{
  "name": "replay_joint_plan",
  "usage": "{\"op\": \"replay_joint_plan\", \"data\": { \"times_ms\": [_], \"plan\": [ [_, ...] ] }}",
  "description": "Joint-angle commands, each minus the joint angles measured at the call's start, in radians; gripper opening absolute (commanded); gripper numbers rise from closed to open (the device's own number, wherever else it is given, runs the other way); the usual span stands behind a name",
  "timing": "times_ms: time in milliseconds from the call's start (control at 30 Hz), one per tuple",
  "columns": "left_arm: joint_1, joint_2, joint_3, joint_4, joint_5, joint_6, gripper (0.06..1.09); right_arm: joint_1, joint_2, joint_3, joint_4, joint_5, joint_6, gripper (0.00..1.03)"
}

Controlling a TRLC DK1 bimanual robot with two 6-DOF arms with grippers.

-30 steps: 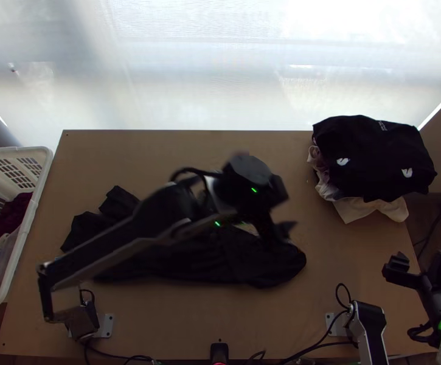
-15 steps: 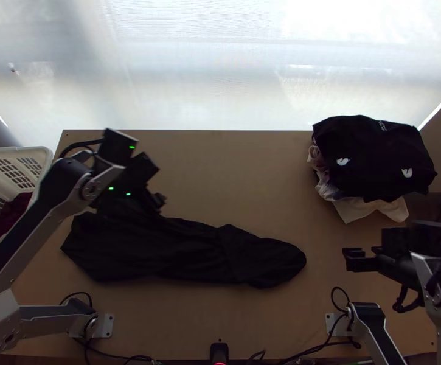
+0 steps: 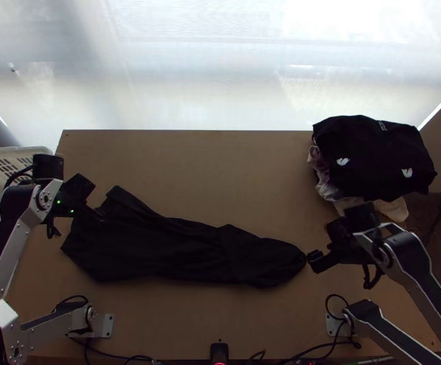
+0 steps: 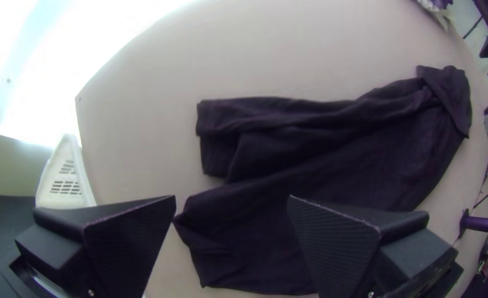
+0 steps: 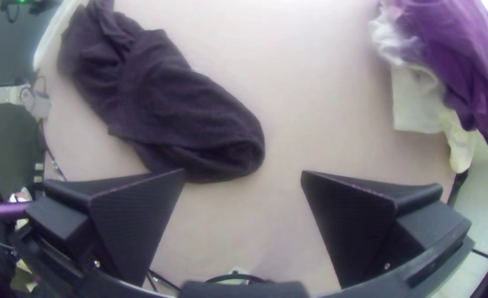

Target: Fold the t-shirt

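Top view: black t-shirt (image 3: 177, 249) gathered lengthwise on the table (image 3: 208, 322), both grippers open.
Nearest, the right gripper (image 3: 314, 259) stands with its fingers parted just beside the shirt's rounded right end; beyond it, the dark cloth lies wrinkled across the table's left and middle, and the left gripper (image 3: 100, 216), spread wide and holding nothing, is over its left end; farther off are a white basket (image 3: 13, 151) at left and a clothes pile (image 3: 372, 158) at right.
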Motion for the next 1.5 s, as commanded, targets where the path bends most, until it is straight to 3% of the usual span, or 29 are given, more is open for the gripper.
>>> {"op": "replay_joint_plan", "data": {
  "times_ms": [0, 667, 1133, 1467],
  "plan": [
    [0.158, -0.022, -0.155, 0.131, -0.078, 0.099, 1.04, 0.175, 0.142, 0.001, 0.086, -0.003, 0.006, 0.98],
    [0.196, -0.089, -0.172, 0.179, -0.140, 0.105, 1.04, 0.591, 0.406, 0.126, 0.141, -0.003, 0.010, 0.98],
    [0.182, -0.116, -0.187, 0.174, -0.140, 0.102, 1.04, 0.717, 0.582, 0.220, 0.247, -0.003, 0.021, 0.98],
    [0.102, -0.122, -0.213, 0.180, -0.140, 0.075, 1.04, 0.724, 0.636, 0.212, 0.319, 0.002, 0.027, 0.98]
  ]
}}
